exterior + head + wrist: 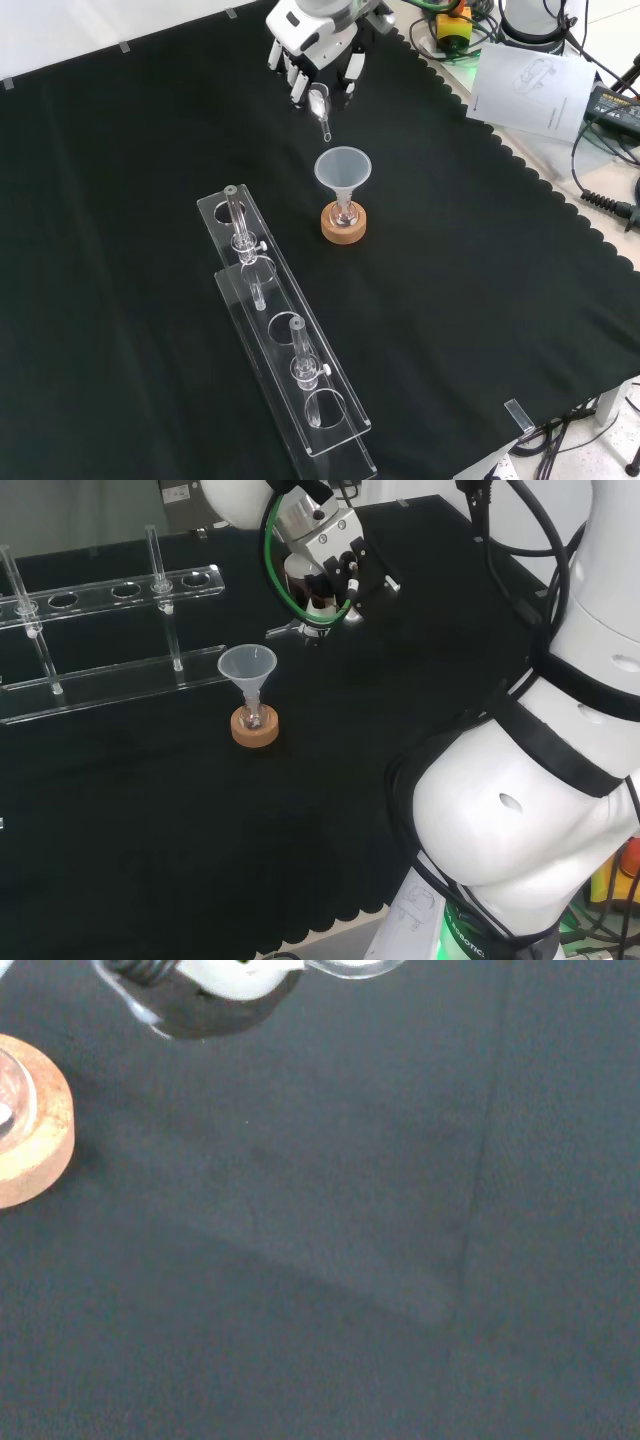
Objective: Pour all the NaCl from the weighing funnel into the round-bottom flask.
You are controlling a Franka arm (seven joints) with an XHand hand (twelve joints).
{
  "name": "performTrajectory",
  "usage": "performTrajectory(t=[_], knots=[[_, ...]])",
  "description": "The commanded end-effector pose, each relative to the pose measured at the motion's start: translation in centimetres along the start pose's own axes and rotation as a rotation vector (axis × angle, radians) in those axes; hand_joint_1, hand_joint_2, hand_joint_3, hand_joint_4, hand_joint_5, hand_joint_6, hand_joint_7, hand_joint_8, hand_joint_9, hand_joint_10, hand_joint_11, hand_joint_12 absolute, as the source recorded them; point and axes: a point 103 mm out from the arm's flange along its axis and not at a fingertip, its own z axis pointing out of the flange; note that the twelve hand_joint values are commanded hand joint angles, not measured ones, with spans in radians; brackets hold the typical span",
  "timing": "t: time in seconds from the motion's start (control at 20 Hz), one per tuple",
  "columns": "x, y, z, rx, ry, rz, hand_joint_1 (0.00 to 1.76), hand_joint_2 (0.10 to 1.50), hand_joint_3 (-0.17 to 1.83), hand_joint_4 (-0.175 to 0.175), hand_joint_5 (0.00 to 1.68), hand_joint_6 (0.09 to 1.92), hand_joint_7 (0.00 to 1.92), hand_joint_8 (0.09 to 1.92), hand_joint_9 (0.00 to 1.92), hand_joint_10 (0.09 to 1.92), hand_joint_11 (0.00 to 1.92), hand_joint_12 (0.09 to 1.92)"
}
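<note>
Glassware is spread along the black cloth [120,250] in the front view. Nearest the camera, a clear tube rack [285,345] is seen lying aslant, with a few glass tubes upright in its holes. Beyond it, near the middle of the cloth, a cork ring [344,224] is set as a stand, and what is taken to be the round-bottom flask [344,212] sits in it, small and hard to make out, with a clear conical funnel [343,170] standing in its neck. Farther off again, at the top of that view, the hand [318,45] is held above the cloth with its fingers curled round the weighing funnel [321,108], whose narrow spout is pointed down and toward the flask but is still apart from the conical funnel's rim. In the head view the hand [325,565] is seen up and to the right of the conical funnel [247,666].

The weighing funnel is judged to be light, thin, stiff and smooth, so it is likely to slip or crack if squeezed hard. It is best held at its wide body, with the spout left free. Whether salt lies inside cannot be told. The conical funnel is only perched in the neck and is judged easily knocked, so it should not be struck.
</note>
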Motion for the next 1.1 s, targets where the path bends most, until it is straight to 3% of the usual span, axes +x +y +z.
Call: performTrajectory(t=[0.05,1.1], knots=[[0.9,-0.1,-0.5,0.019,-0.038,-0.005,1.08,0.92,0.23,0.175,1.16,0.74,1.31,0.37,1.4,0.2,0.9,1.04],[2.5,-0.4,-1.7,0.076,-0.134,-0.032,1.09,0.89,0.27,0.175,1.18,0.71,1.33,0.34,1.41,0.18,0.91,1.04]])
